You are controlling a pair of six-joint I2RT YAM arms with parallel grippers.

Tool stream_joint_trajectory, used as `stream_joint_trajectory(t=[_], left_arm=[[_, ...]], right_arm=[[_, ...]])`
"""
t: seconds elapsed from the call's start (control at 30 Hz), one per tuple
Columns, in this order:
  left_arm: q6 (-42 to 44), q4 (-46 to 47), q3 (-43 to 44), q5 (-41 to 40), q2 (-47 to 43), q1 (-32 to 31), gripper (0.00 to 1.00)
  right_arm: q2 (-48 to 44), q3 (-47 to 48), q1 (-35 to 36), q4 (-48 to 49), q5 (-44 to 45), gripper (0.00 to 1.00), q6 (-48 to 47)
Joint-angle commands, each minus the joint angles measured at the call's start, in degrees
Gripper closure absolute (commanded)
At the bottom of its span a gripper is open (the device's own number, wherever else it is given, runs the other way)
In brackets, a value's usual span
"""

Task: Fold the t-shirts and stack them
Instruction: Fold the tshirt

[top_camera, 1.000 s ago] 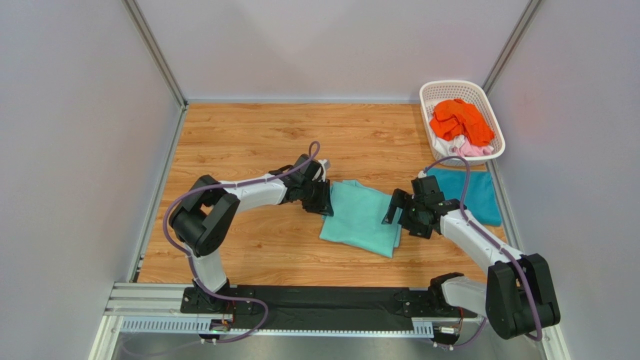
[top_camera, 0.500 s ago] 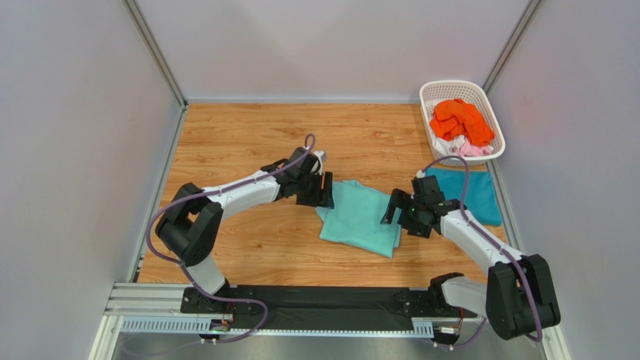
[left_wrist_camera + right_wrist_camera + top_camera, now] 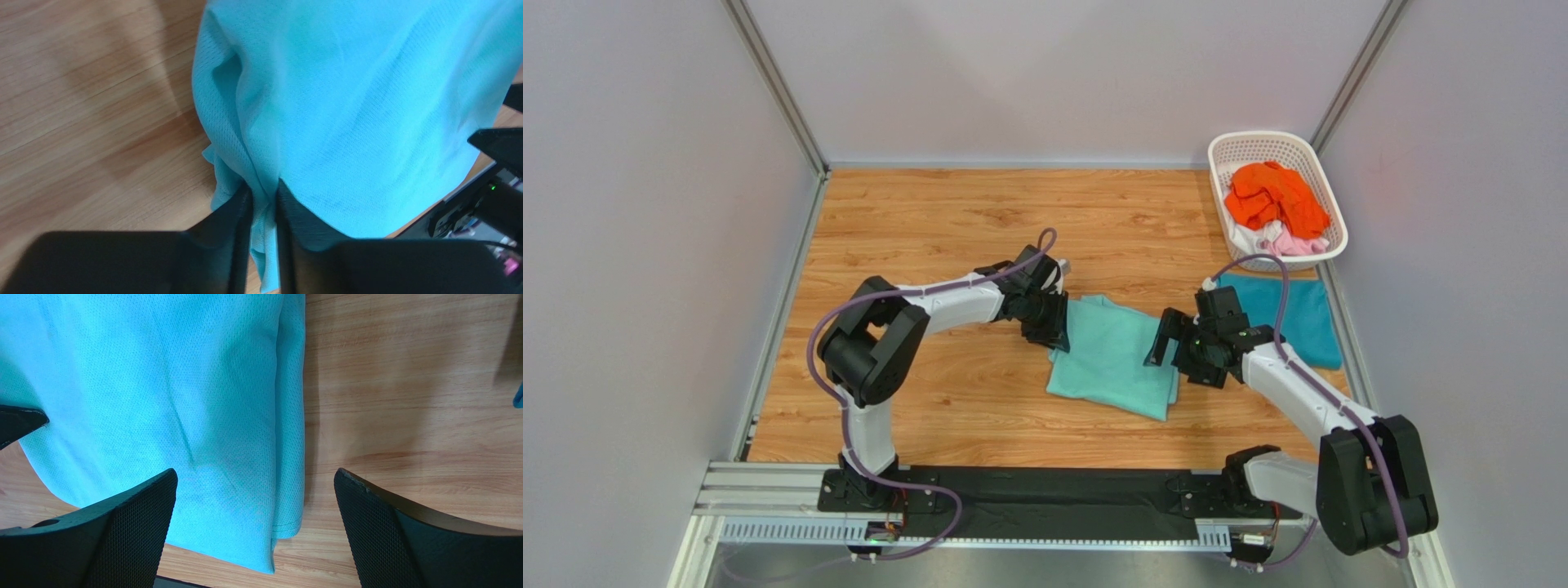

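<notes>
Ok so my left gripper (image 3: 263, 229) is pinched shut on a bunched fold at the left edge of the mint green shirt (image 3: 1118, 358). That shirt is lying folded on the wooden table (image 3: 928, 221), between my two arms. My right gripper (image 3: 255, 478) hangs wide open over the shirt's right edge, holding nothing. The teal shirt (image 3: 1290, 316) lies flat off to the right, just on the near side of the basket (image 3: 1222, 153), and the orange shirt (image 3: 1271, 196) is piled in there.

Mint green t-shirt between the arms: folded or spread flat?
Folded: the mint green t-shirt lies as a compact, roughly rectangular bundle, and the right wrist view shows stacked layers along its edge.
</notes>
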Motion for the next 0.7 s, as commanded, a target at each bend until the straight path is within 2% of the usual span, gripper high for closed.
stream_joint_trajectory(t=[0.0, 0.1, 0.4, 0.67], left_arm=[[-1.0, 3.0, 1.5, 4.5, 0.2, -1.1, 0.79], [-2.2, 3.9, 1.5, 6.4, -0.3, -1.2, 1.00], [-4.1, 3.3, -0.3, 6.5, -8.8, -2.3, 1.00], [-7.3, 10.4, -2.6, 11.3, -7.8, -2.6, 1.00]], right_arm=[[0.2, 0.1, -0.2, 2.1, 0.0, 0.00, -0.6], [1.2, -0.1, -0.1, 2.4, 0.1, 0.00, -0.5], [1.3, -0.3, -0.2, 3.2, -0.6, 0.00, -0.2], [0.6, -1.0, -0.2, 3.8, -1.1, 0.00, 0.3]])
